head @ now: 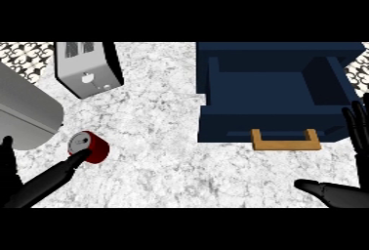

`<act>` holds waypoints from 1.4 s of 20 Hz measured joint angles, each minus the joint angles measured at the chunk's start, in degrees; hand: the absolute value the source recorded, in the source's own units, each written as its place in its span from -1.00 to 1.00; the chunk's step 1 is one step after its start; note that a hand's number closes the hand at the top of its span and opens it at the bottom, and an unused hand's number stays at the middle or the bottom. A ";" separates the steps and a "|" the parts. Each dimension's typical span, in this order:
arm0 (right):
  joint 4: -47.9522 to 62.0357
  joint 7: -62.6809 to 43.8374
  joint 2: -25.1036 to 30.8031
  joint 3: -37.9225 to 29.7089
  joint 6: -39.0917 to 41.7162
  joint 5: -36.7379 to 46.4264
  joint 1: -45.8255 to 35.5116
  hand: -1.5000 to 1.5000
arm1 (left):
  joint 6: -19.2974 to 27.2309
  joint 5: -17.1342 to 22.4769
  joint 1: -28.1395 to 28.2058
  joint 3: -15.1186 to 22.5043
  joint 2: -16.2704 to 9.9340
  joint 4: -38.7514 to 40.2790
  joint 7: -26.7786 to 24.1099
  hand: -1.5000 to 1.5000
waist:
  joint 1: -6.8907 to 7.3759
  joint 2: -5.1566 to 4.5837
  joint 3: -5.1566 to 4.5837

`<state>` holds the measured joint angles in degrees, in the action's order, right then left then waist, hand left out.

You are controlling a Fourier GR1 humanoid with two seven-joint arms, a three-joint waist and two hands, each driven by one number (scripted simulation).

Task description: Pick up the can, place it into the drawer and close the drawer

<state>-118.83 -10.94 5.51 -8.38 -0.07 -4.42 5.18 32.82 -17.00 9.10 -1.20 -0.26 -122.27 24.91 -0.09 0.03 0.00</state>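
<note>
Left of the open drawer (277, 95), far across the marble counter (158, 122), the can (89, 147) stood upright, silver top up toward the camera, red body behind it. And look at that: the left hand (45, 181) was stretched out straight, one fingertip just touching the can's lower edge, nothing curled round it, so no grasp yet. That was the worry. An upright can can tip, and a straight finger nudging it could have sent it skidding away toward the grey appliance (25, 114) further left of the drawer, or up toward the toaster (88, 68). Across to the drawer itself, navy, pulled out, wooden handle (286, 141) facing the robot, inside bare as far as could be seen. Just right of the drawer, the right hand (338, 193) rested open, fingers up along the edge, holding nothing. A long carry remained, and a poor wrap could have let the can slip short of the drawer's front wall
</note>
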 measured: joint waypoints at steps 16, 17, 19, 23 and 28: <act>-4.06 0.99 -0.94 -1.95 1.79 -0.43 4.02 -1.00 | 8.41 11.25 -1.06 2.54 -0.07 23.36 -18.98 -1.00 | -0.03 0.00 -0.02; -4.63 0.23 -0.90 -1.92 1.67 -0.36 3.78 -1.00 | 8.94 12.50 -1.15 2.50 0.00 25.09 -20.80 -1.00 | -0.03 0.00 -0.01; -4.34 1.09 -0.97 -2.53 2.30 -0.69 4.52 -1.00 | 9.44 14.71 -1.49 1.77 0.09 28.53 -24.33 -1.00 | -0.04 0.00 -0.03; -5.01 0.50 -0.98 -3.46 2.81 -1.67 4.44 -1.00 | 10.56 19.34 -0.74 1.41 0.19 32.99 -30.59 -1.00 | 0.00 0.00 -0.02; -5.78 -1.26 -0.49 -4.23 3.04 -1.69 3.23 -1.00 | 9.20 25.00 -1.90 -0.95 0.02 39.89 -37.44 -1.00 | 0.02 -0.01 -0.02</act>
<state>-124.61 -12.20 5.02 -12.61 2.97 -6.11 8.41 42.02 8.01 7.20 -2.15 -0.24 -82.38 -12.53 -0.07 0.02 -0.02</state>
